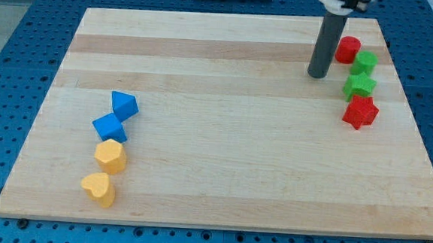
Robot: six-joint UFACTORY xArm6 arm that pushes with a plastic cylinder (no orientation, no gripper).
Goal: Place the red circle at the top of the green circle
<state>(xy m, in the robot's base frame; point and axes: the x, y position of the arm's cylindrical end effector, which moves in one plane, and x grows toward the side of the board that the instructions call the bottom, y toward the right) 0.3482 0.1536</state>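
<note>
Red circle lies just right of my tip, slightly higher, up and to the left of green circle; tip touches nothing.

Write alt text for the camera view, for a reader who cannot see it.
My tip rests on a wooden board near the view's top right, just left of a red circle heading a column: green circle, green star, red star. At lower left sit two blue blocks above two yellow ones.
</note>
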